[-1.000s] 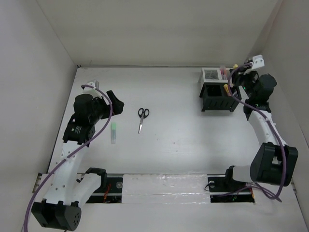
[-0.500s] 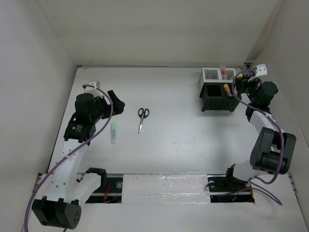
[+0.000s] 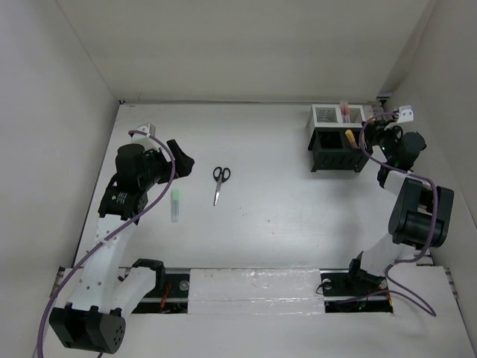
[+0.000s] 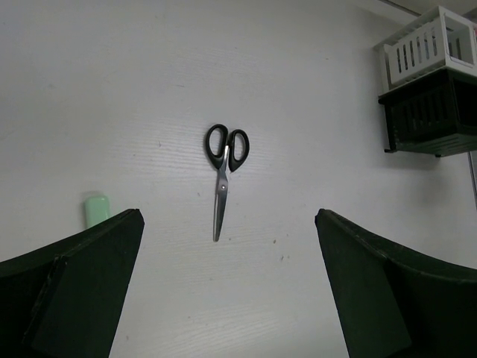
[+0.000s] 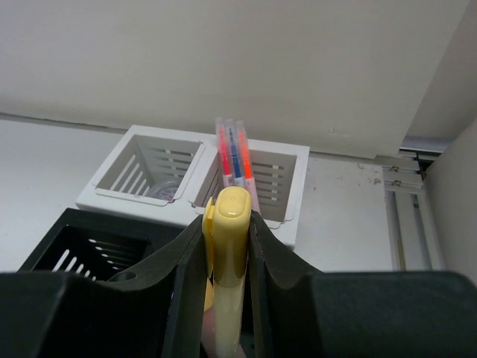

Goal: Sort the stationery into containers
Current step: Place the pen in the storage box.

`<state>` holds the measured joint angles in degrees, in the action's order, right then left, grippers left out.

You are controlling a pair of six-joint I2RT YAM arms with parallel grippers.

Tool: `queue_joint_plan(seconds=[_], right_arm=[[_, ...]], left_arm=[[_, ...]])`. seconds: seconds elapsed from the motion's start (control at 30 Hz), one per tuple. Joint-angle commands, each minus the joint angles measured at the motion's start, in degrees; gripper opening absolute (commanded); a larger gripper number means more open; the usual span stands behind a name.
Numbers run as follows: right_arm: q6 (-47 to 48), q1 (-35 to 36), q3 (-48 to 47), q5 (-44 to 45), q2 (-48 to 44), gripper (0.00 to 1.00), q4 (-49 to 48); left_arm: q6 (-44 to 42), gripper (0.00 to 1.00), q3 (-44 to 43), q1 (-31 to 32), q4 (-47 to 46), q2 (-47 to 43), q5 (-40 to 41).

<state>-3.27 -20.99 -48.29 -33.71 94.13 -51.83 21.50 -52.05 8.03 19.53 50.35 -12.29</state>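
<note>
Pens inside white mesh box

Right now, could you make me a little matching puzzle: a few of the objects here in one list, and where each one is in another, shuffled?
Things:
1. scissors
2. green highlighter
3. yellow highlighter
4. thin pens

Places:
A. standing in the white box
B. clamped in the right gripper
C. on the table, right of the other loose item
D. on the table, leftmost loose item

Pairs: 1-C, 2-D, 3-B, 4-A.
</note>
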Motion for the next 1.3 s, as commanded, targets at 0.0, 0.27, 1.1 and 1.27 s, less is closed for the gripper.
queue_joint_plan(seconds=[0.0, 0.27, 1.1, 1.27], right_arm=[[-2.1, -0.1, 0.1, -2.8, 0.3, 0.00, -10.0], [-2.6, -0.1, -1.0, -5.4, 3.3, 0.00, -13.5], [-1.5, -0.6, -4.0, -6.1, 8.5, 0.09, -17.2], [-3.2, -1.2, -3.5, -6.1, 9.1, 0.34, -19.1]], left_arm=[[-0.3, 1.00, 0.3, 0.1, -1.7, -0.9, -1.9], [-0.3, 1.00, 0.3, 0.1, -1.7, -0.9, -2.4], [-0.8, 1.00, 0.8, 0.1, -2.7, -0.3, -5.6], [-0.8, 1.00, 0.8, 0.1, -2.7, -0.3, -6.2]])
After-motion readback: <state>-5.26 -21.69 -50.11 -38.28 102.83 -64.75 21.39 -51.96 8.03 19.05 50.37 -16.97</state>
